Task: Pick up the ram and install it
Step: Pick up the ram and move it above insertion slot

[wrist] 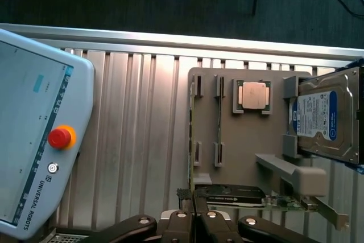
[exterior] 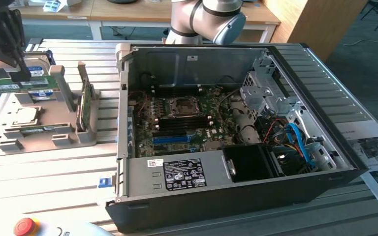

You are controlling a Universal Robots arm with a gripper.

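Ram (exterior: 45, 129) held in the gripper above the grey holder tray (exterior: 18, 142), at the exterior view's left of the open computer case (exterior: 241, 196); not yet installed.

Wrist view: gripper (wrist: 195, 209), fingers pressed together on the ram, near the expansion card (wrist: 233, 194). The ram (wrist: 219, 119) is on edge above the tray, held by the gripper. Only installation remains, by my judgement.

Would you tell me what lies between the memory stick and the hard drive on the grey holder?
A processor chip lies between the memory stick and the hard drive, as the wrist view shows.
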